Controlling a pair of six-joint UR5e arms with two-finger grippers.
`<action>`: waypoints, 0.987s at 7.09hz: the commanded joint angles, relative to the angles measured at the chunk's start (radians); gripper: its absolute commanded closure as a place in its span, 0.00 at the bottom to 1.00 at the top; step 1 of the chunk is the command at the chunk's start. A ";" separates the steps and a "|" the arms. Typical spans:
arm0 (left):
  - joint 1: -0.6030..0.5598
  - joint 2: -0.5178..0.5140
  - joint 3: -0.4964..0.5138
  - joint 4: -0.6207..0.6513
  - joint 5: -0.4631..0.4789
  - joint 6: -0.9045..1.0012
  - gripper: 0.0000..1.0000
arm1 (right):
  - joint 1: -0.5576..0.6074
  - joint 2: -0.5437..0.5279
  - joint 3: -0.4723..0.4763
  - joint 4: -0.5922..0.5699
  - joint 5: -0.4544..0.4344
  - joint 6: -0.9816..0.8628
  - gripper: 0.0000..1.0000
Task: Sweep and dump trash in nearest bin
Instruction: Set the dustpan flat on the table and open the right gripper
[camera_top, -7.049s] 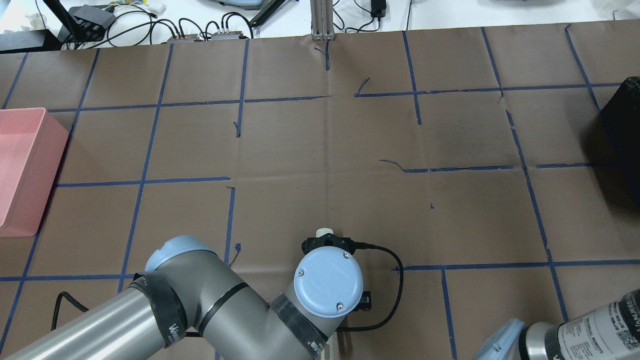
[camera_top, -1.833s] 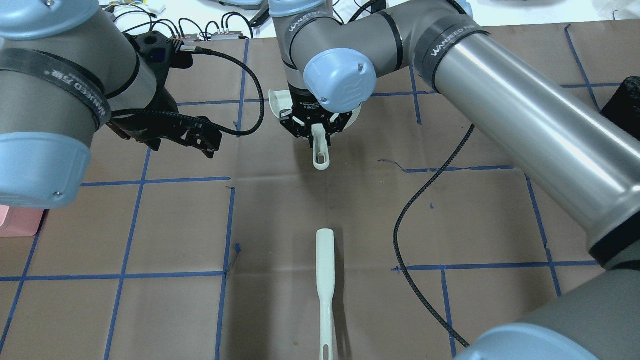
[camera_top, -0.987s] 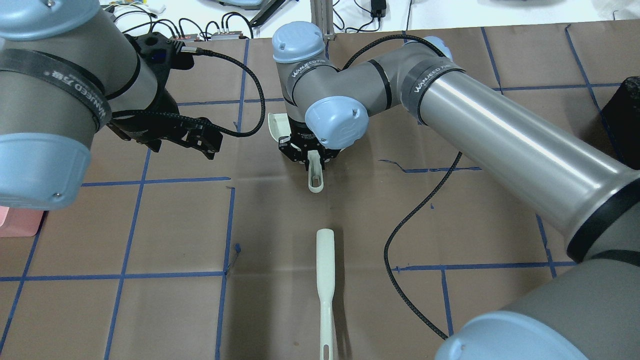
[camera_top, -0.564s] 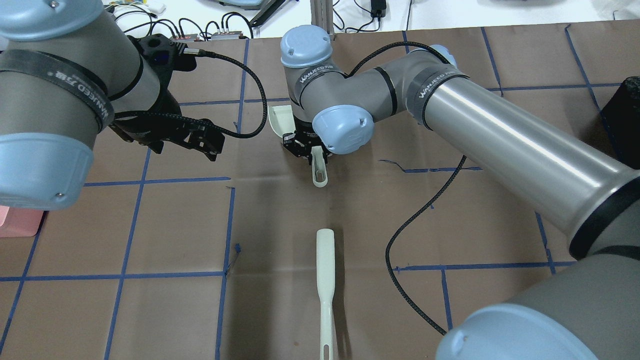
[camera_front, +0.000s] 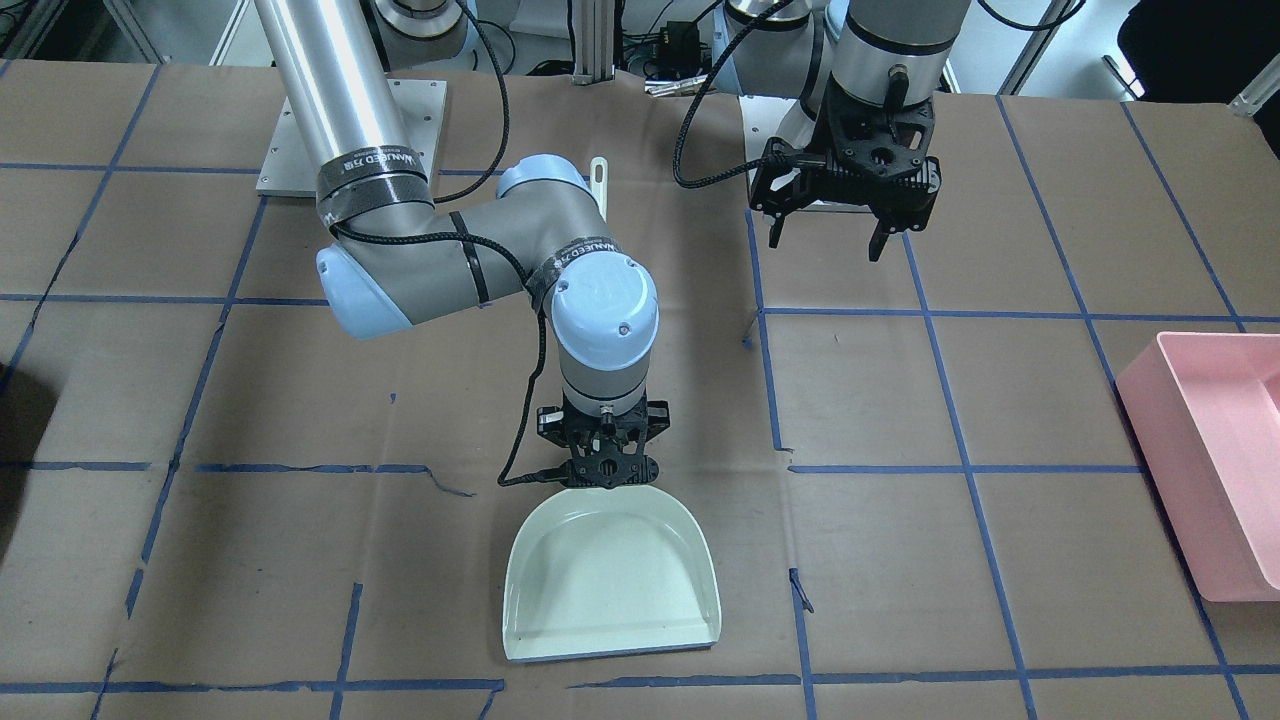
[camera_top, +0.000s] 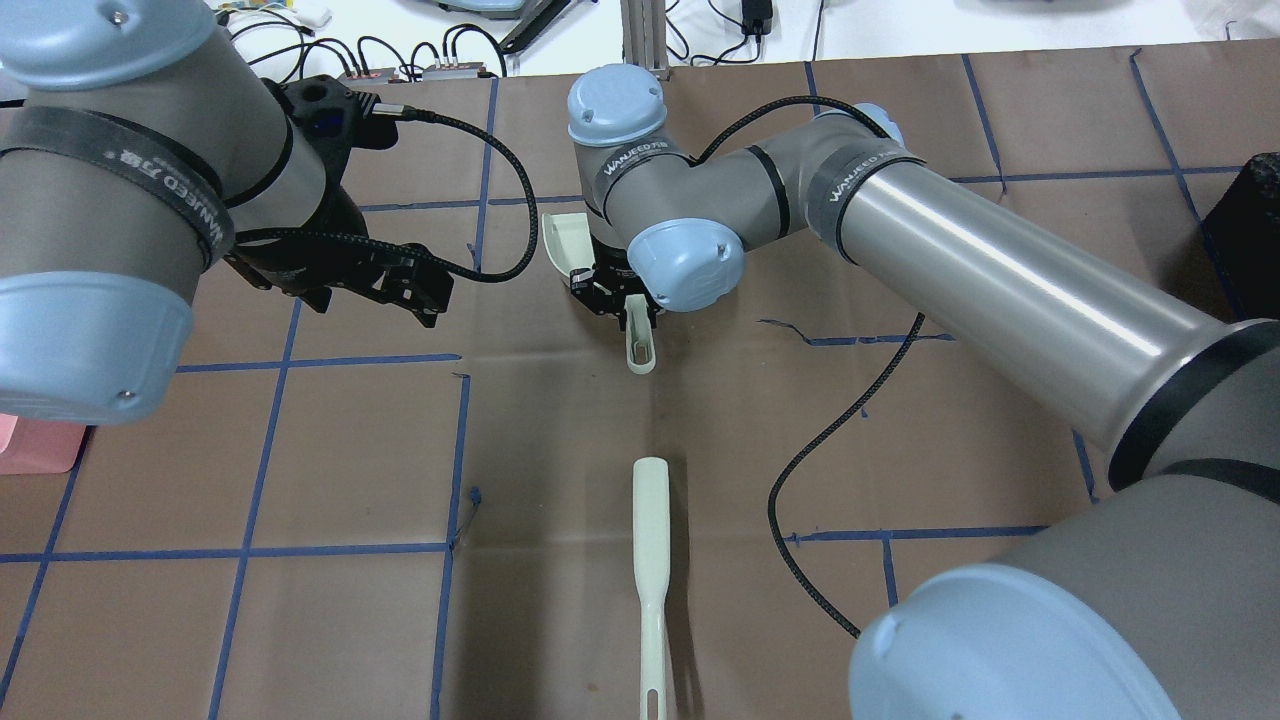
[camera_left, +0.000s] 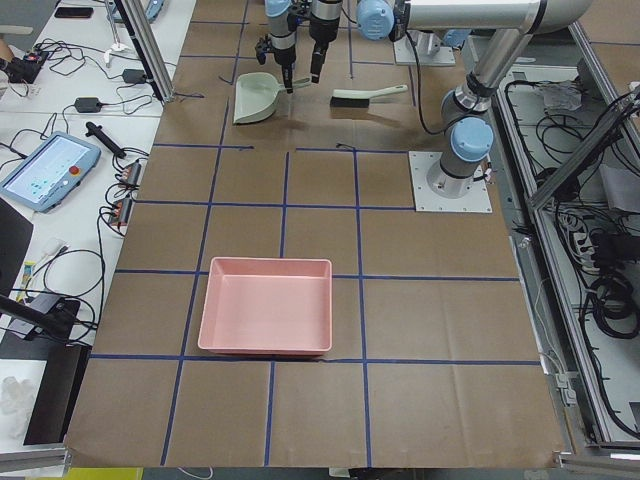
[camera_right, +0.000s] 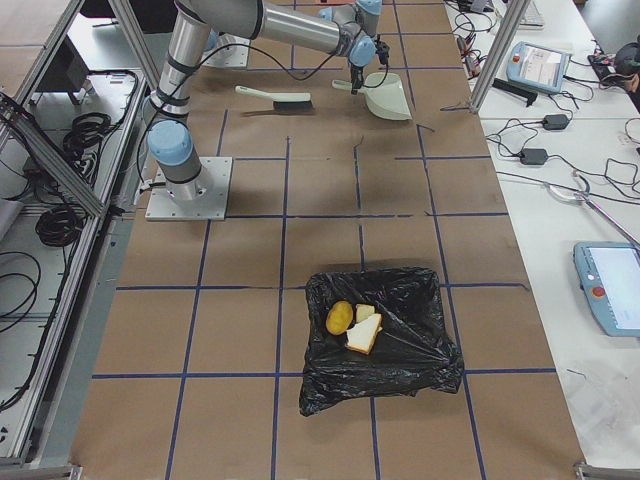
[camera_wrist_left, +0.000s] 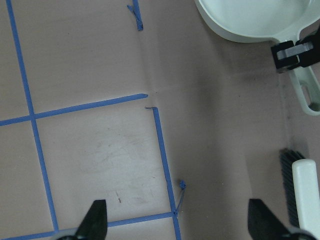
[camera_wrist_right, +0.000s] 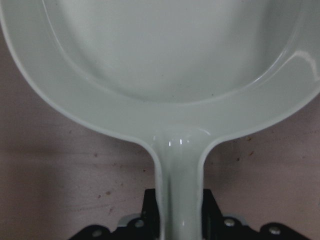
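The trash lies inside the black bag bin (camera_right: 400, 350): a yellow potato-like piece (camera_right: 339, 318) and two white bread pieces (camera_right: 364, 337). A pale green dustpan (camera_front: 610, 585) is held empty just above the brown table. My right gripper (camera_front: 605, 470) is shut on the dustpan's handle (camera_top: 640, 348), which the right wrist view (camera_wrist_right: 177, 200) shows between the fingers. My left gripper (camera_top: 425, 300) hangs open and empty to the left of the dustpan, fingers (camera_wrist_left: 95, 220) spread wide. The pale brush (camera_top: 650, 560) lies on the table nearer my base.
A pink bin (camera_front: 1210, 450) stands at the table's end on my left; it also shows in the exterior left view (camera_left: 265, 305). The black bin (camera_top: 1250, 230) is at the far right end. The right arm's black cable (camera_top: 830, 420) loops over the table.
Over the last two seconds my right gripper brought the dustpan down and slightly toward my base, then held still. The left gripper stayed open, almost in place. The brush has not moved.
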 joint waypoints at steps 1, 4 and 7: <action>0.000 0.004 -0.001 0.000 0.001 -0.001 0.01 | 0.000 0.006 0.002 -0.033 -0.002 0.001 0.98; 0.000 0.002 -0.001 0.006 0.001 -0.001 0.01 | -0.014 0.008 0.002 -0.043 -0.002 0.001 0.96; 0.000 0.011 -0.022 0.003 0.016 -0.005 0.01 | -0.019 0.009 0.002 -0.075 -0.007 0.000 0.05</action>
